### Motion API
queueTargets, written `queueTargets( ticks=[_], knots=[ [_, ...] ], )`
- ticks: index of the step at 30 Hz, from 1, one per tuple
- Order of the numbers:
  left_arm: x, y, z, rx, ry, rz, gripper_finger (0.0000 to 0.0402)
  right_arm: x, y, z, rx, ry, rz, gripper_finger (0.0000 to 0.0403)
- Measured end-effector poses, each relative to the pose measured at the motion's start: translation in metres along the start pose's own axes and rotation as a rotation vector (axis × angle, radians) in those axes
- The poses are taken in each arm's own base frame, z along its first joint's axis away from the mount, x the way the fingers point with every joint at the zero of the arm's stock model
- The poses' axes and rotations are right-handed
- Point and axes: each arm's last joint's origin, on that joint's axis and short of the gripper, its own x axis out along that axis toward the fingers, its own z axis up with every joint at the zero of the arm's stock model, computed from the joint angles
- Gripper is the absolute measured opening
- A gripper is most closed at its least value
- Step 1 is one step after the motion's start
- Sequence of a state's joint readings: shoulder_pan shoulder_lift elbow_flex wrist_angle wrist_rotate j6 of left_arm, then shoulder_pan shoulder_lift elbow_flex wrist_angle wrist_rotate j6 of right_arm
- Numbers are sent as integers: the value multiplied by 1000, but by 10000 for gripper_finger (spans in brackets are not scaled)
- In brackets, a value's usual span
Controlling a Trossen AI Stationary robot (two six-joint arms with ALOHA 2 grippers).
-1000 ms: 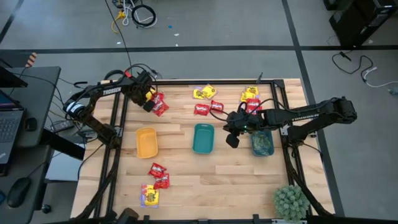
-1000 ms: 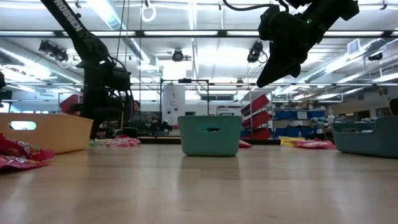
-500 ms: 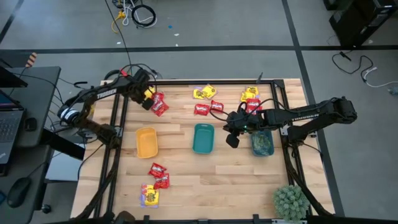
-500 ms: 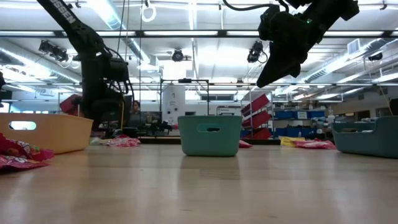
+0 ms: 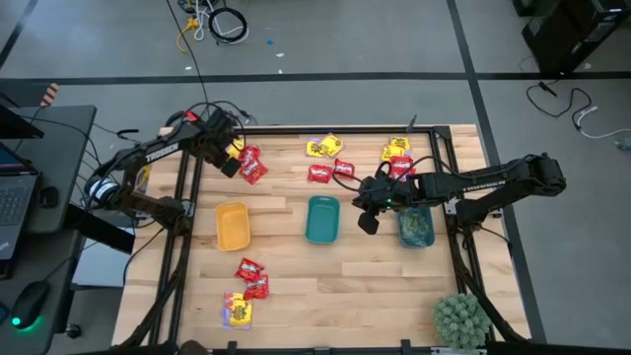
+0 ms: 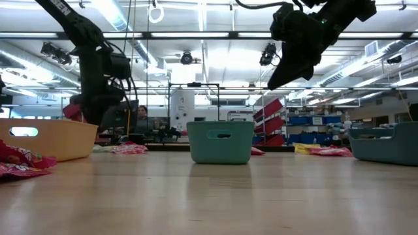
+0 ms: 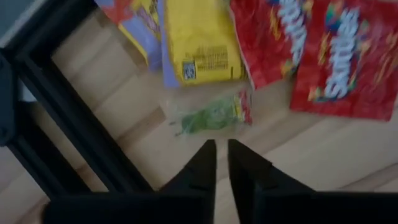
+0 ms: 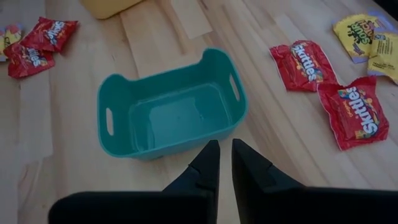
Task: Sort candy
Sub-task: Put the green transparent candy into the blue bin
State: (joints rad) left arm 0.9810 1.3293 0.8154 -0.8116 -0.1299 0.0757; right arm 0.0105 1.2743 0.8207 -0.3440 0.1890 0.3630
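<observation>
Candy packets lie in loose groups on the wooden table. Red ones (image 5: pixel 251 165) sit at the far left, yellow (image 5: pixel 325 147) and red (image 5: pixel 330 172) at the far middle, more (image 5: pixel 397 156) at the far right, and red (image 5: pixel 251 276) and yellow (image 5: pixel 237 312) at the near left. My left gripper (image 5: pixel 226 158) hangs shut just above a small green packet (image 7: pixel 211 118), with yellow (image 7: pixel 199 43) and red (image 7: pixel 298 37) packets beside it. My right gripper (image 5: pixel 367 221) hovers shut and empty beside the empty teal tray (image 8: pixel 171 109).
A yellow-orange tray (image 5: pixel 233 226) stands left of the teal tray (image 5: pixel 322 219). A darker tray (image 5: pixel 415 226) with green packets in it stands under the right arm. A spiky plant (image 5: pixel 460 318) is at the near right corner. A black frame rail (image 7: pixel 74 124) runs close to the left gripper.
My left arm has risen a little, its gripper staying over the far-left candy pile. The right arm has kept still.
</observation>
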Motion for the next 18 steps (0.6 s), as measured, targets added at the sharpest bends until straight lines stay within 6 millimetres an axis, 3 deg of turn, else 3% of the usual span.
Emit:
queueTargets(
  ticks=[10, 18],
  knots=[
    [23, -1, 11, 3, 25, 43, 170, 0, 0, 0, -7, -5, 2, 30],
    [43, -1, 15, 0, 81, 48, 184, 0, 0, 1, -7, -6, 3, 30]
  ],
)
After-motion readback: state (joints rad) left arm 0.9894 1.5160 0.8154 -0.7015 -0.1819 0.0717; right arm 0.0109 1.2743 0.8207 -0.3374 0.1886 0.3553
